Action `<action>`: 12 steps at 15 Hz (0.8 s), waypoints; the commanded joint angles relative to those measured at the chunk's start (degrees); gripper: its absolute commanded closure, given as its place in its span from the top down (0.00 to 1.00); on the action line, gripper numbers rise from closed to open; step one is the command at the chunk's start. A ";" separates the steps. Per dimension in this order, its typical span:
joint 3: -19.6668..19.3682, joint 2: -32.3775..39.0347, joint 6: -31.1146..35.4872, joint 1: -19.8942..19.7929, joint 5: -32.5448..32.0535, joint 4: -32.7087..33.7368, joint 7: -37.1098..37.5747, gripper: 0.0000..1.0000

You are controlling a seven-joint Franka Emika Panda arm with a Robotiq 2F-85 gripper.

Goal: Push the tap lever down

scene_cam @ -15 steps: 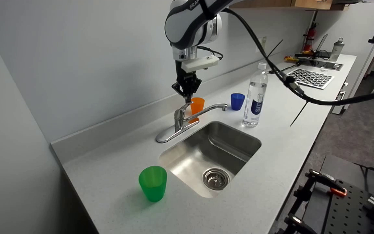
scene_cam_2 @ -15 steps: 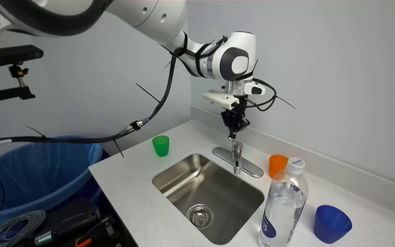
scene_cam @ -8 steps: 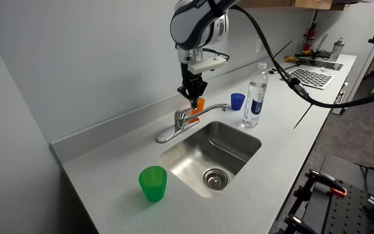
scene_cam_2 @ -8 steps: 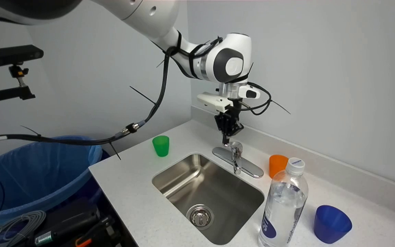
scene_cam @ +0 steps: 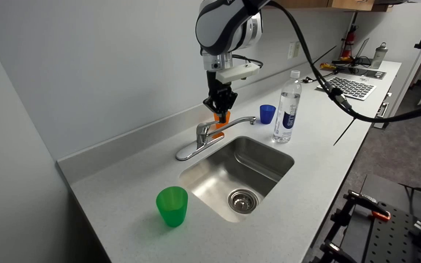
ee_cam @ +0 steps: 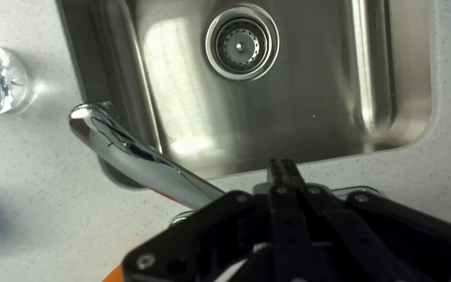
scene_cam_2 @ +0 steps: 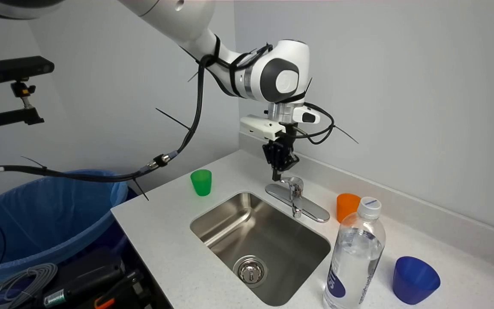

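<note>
The tap lever point(scene_cam: 209, 124) is a short chrome handle on top of the silver faucet body point(scene_cam: 201, 134). It lies low, close to level, and its free end points out toward the sink side; it also shows in an exterior view point(scene_cam_2: 286, 179). My gripper point(scene_cam: 222, 121) points down with its fingers together, just beyond the lever's free end. In an exterior view the gripper point(scene_cam_2: 276, 177) is beside the lever tip; I cannot tell whether they touch. In the wrist view the gripper point(ee_cam: 284, 161) is shut with nothing between its fingers, and it hides the lever.
The long spout point(ee_cam: 147, 162) reaches over the sink point(scene_cam: 232, 160). An orange cup point(scene_cam_2: 347, 207) stands behind the faucet. A water bottle point(scene_cam: 287, 109), a blue cup point(scene_cam: 267, 114) and a green cup point(scene_cam: 172, 206) stand on the counter. The wall point(scene_cam: 122, 73) is close behind.
The lever was tilted up under the fingertips a second ago and has swung down to near level. The gripper has moved out from the wall, past the lever's end.
</note>
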 commanded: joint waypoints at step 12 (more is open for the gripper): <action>0.78 -3.50 0.09 0.19 -0.01 2.87 -0.09 0.01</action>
